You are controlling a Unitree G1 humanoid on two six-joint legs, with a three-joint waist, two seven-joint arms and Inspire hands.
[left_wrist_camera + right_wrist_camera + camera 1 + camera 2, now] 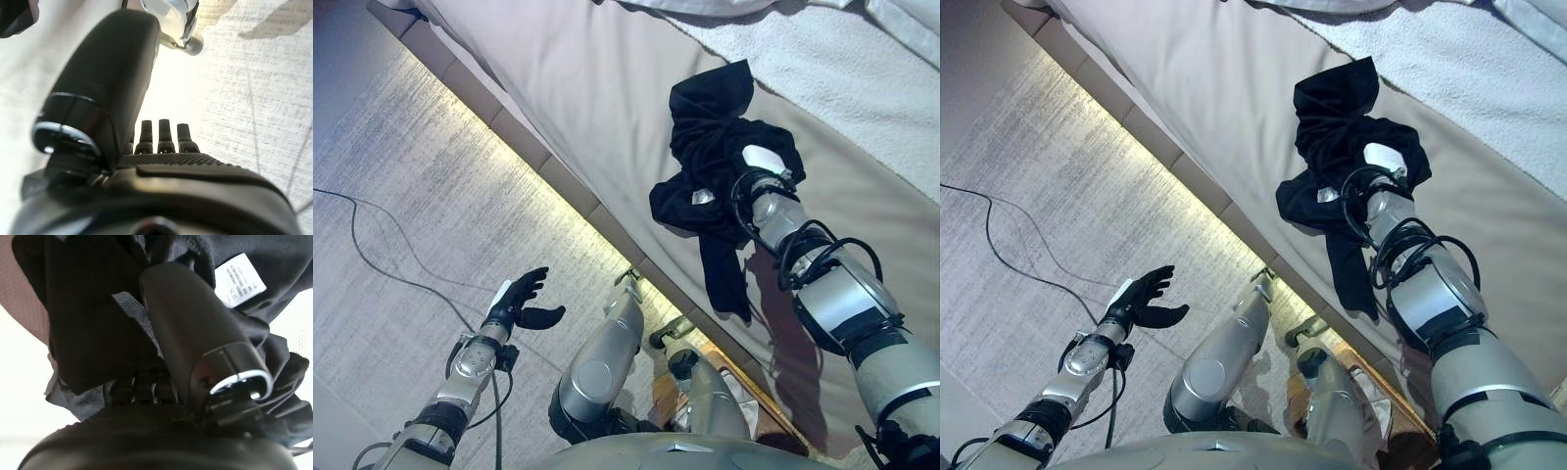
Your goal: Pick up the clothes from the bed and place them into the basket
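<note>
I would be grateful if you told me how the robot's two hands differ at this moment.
The left hand hangs over the floor beside the bed, while the right hand is on the bed, in the black clothes. The left hand is open and holds nothing; the right hand's fingers are buried in the cloth, so its grasp cannot be read. Both hands are dark.

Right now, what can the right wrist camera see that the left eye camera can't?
Only the right wrist view shows the print on the white label sewn into the black garment, and the thumb lying on the cloth. The left eye view shows the bed, the white towel on it and the open left hand over the floor. Both show the garment with the right hand on it.
</note>
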